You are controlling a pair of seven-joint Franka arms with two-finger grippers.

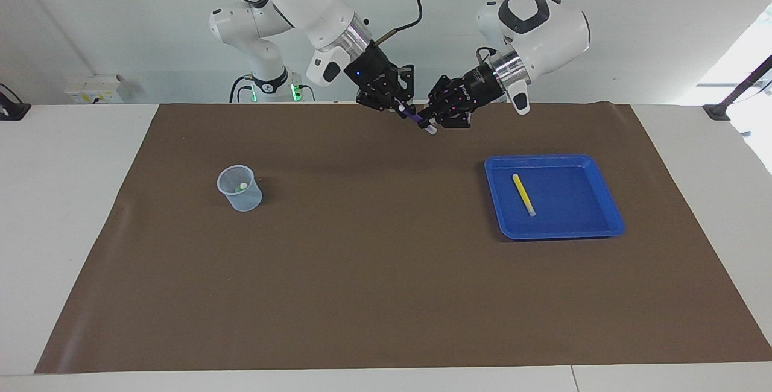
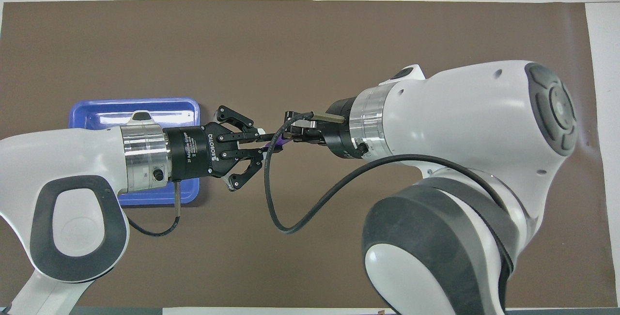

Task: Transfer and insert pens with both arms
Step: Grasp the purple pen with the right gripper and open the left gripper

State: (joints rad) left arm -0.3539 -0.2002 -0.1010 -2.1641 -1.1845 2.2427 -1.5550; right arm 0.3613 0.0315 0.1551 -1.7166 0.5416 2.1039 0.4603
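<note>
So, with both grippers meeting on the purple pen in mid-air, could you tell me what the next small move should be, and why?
Probably the left gripper should let go fully and back away. The right gripper is shut on the purple pen, so the handover looks made. The cup, toward the right arm's end, already holds one pen, and the yellow pen waits in the blue tray.

Matt brown mat (image 1: pixel 386 271) over smooth white desk (image 1: pixel 60 199). Glossy blue plastic tray (image 1: pixel 603 199) — translucent plastic cup (image 1: pixel 239 188). Glossy white arm shells, brushed silver metal wrist rings, matt black left tool (image 1: pixel 429 116) and right tool (image 1: pixel 403 108) — smooth plastic yellow pen (image 1: pixel 523 194).
</note>
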